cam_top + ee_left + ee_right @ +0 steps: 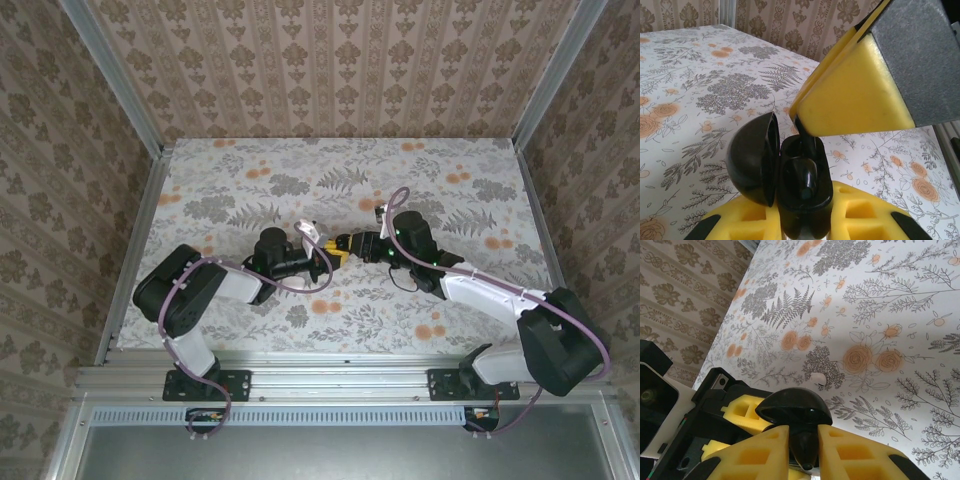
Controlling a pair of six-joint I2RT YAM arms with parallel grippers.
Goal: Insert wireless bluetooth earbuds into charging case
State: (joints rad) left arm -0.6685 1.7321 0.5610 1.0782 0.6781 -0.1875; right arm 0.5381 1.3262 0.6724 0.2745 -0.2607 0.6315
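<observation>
Earbud (805, 134) at charging case (802, 187) mouth
Left end effector (802, 225) pinches case, right end effector (804, 455) pinches earbud; a tilted stem could jam or slip.

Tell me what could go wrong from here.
The earbud pinched in the right fingers is only at the mouth of the open charging case; tilted, it could jam or drop onto the table. The lid stands close beside it and could get knocked shut. The left fingers grip just the case's bottom, so pushing may twist it.
</observation>
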